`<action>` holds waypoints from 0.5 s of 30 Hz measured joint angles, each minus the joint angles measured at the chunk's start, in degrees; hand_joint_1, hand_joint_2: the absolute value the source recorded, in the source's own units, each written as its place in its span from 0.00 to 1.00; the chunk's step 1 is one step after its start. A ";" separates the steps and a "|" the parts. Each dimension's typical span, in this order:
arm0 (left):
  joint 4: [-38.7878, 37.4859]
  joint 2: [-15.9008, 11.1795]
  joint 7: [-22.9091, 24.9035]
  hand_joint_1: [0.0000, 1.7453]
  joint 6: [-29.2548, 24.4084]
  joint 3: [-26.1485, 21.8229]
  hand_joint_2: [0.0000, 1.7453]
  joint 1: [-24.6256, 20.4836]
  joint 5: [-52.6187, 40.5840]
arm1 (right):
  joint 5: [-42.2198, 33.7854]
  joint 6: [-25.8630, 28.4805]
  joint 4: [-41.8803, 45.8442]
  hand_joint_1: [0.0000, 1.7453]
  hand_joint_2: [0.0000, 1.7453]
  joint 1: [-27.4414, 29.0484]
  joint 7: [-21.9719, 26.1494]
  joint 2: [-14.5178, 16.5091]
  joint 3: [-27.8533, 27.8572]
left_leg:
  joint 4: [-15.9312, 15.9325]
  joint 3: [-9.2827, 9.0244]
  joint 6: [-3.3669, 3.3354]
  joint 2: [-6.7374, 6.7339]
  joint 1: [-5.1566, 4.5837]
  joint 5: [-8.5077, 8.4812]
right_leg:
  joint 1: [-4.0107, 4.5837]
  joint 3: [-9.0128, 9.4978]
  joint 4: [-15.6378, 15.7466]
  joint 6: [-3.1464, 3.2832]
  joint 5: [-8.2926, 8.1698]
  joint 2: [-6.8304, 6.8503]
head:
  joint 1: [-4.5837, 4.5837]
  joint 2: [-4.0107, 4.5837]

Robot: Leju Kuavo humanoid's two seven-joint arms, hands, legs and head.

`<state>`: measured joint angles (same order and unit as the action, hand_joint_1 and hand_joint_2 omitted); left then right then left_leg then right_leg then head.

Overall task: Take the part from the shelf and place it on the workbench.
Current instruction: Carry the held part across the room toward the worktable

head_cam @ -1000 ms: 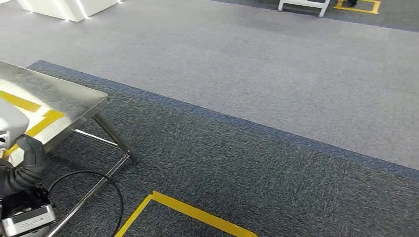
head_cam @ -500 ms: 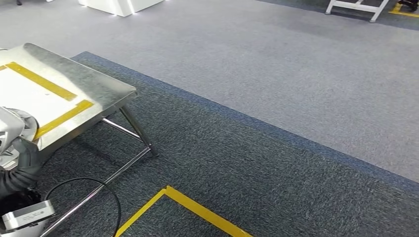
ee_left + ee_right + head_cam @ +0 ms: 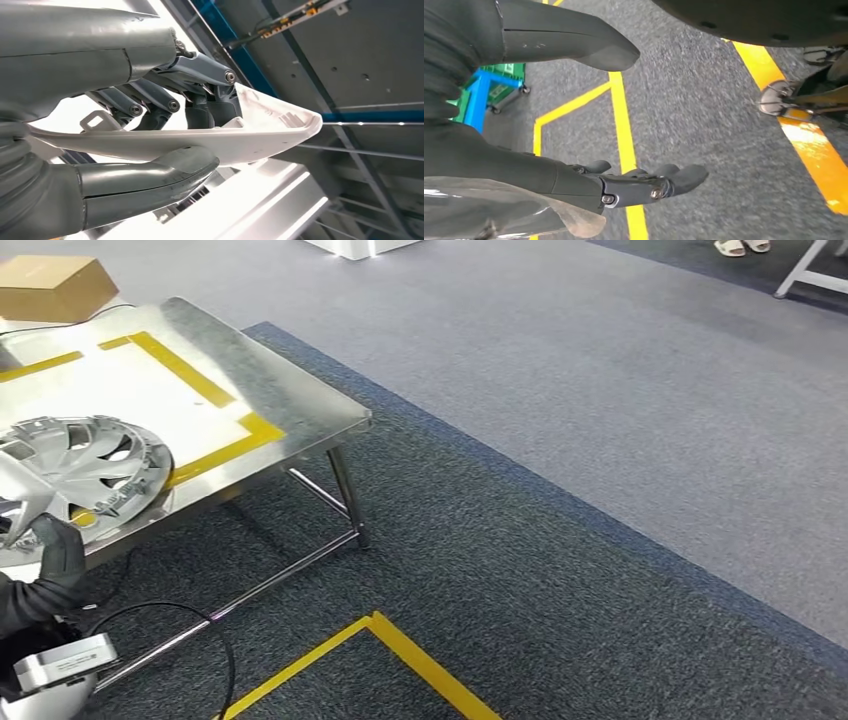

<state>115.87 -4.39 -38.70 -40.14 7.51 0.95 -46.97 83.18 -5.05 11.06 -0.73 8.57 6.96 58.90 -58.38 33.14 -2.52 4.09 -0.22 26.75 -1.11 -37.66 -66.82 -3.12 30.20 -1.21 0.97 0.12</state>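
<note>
The white plastic shell piece is held by the left hand, thumb beneath and fingers curled over, above the near edge of the stainless-steel workbench with yellow tape border. Good practice: lower it flat inside the taped area before letting go. The right hand hangs over carpet, fingers extended and loosely together, holding nothing.

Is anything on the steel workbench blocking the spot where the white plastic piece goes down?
Nothing visible does. The left hand holds the white plastic piece; the silver hubcap lies on the steel workbench with free space beside it; the brown cardboard box sits at the far end, apart.
</note>
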 joint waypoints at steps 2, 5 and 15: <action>-0.20 -0.01 0.22 1.00 0.01 0.04 1.00 -0.10 0.04 | 0.01 -0.02 0.00 0.00 1.00 -0.05 0.08 0.01 0.10 | -0.37 0.10 0.60 1.24 -0.01 0.37 | -0.32 2.91 6.50 0.31 -2.39 -2.43 | 0.01 0.01; -0.49 -0.06 1.12 1.00 0.05 0.22 1.00 -0.22 0.58 | 0.10 -0.08 -0.01 0.00 1.00 -0.20 0.15 0.09 0.25 | -0.46 0.50 1.58 2.91 0.20 0.41 | -0.31 4.27 8.15 1.13 -2.22 -2.53 | 0.03 0.01; -1.41 -0.60 3.37 1.00 0.01 1.78 1.00 -0.80 3.12 | 0.07 -0.11 0.00 0.00 1.00 -0.14 0.26 0.32 0.91 | -9.75 5.12 3.11 -4.80 0.67 2.27 | -0.18 6.60 8.64 2.40 -0.68 4.64 | 0.92 0.00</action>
<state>114.46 -4.99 -35.33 -40.13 9.29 0.16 -43.84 83.25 -5.16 11.06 -0.86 8.84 7.28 59.81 -68.14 38.26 0.59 -0.71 0.45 29.02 -1.29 -31.06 -58.18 -0.72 29.52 3.43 1.89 0.12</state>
